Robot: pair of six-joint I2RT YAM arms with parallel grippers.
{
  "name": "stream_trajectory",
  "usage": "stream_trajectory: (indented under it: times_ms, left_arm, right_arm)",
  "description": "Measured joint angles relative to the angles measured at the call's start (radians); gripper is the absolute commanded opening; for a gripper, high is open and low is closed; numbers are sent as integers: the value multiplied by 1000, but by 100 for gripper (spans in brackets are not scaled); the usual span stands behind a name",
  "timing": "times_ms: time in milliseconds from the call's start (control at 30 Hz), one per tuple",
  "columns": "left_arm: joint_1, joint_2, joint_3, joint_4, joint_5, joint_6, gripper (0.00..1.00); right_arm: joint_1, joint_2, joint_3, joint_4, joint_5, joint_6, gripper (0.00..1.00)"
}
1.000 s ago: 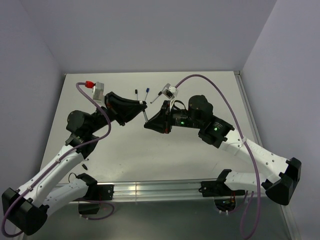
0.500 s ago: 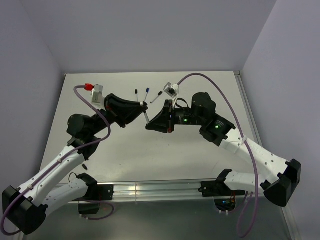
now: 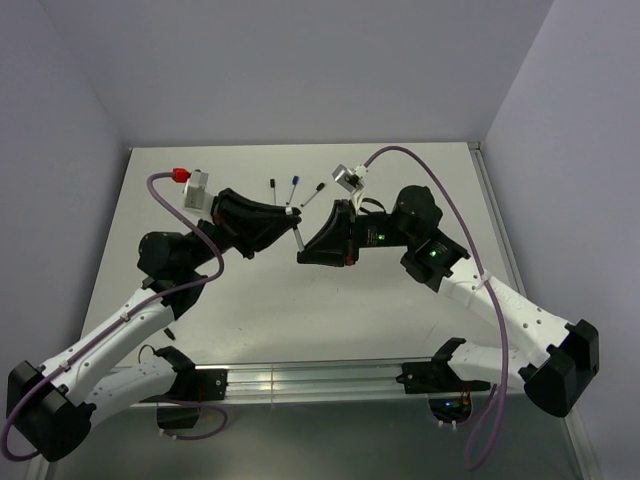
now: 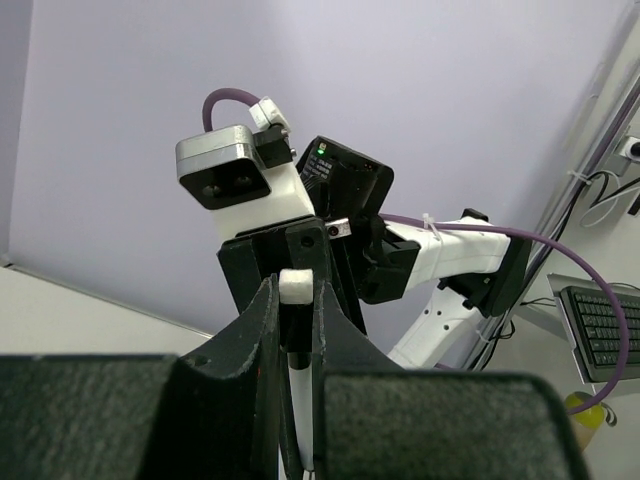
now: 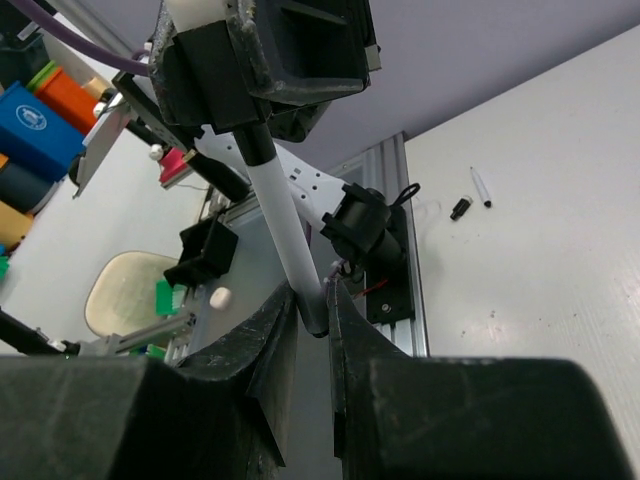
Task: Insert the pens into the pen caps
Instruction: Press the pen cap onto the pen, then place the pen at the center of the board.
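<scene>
Both wrists have shifted a bit right and toward the near side vs a second ago, and the right arm's elbow sits higher; the grip itself is unchanged. Nearest, by the front rail (image 5: 398,225), the right wrist view shows one loose pen (image 5: 480,187) flat on the table (image 3: 400,290), with a black cap (image 5: 460,208) just beside it, not touching. Mid-table, well above the surface, the two grippers meet tip to tip on one held pen (image 3: 297,236), which is steep and slightly tilted. Right gripper (image 3: 303,252) has its jaws clamped on the pen's lower, greyish end; can't tell whether that end is a cap or the tip. Left gripper (image 3: 289,213) has its jaws pinched on the pen's upper white end, which pokes just past the fingers (image 4: 262,320) in the left wrist view. White barrel runs bare between the two grips. Beyond the grippers, toward the back wall, three more lie on the table, near each other but apart: a dark-tipped pen (image 3: 272,185), a blue-tipped pen (image 3: 293,187), and a third pen (image 3: 312,194) lying diagonal, closest to the right wrist's camera.
</scene>
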Motion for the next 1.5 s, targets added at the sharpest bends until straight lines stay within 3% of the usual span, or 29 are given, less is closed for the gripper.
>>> stream_trajectory:
  times_ms: [267,467,700,800,833,1033,1267,1500]
  left_arm:
    - [-2,-5,2,-67,-53,13,0]
    - [-6,8,56,-208,-172,32,0]
    - [-46,42,121,-336,-293,66,0]
    - [-58,50,129,-381,-333,75,0]
    - [-61,51,134,-399,-347,76,0]
    - [-83,64,179,-564,-449,127,0]
    - [29,174,302,-701,-578,166,0]
    - [170,480,622,-882,-744,251,0]
  right_arm:
    - [-7,-2,22,-97,47,-56,0]
    - [17,-3,114,-301,240,-153,0]
    - [43,-4,163,-418,402,-203,0]
    - [45,-4,166,-454,429,-214,15]
    - [45,-4,167,-464,436,-217,26]
    - [44,-10,174,-461,501,-226,55]
    - [44,-71,169,-489,590,-238,66]
    - [39,-124,164,-573,743,-237,73]
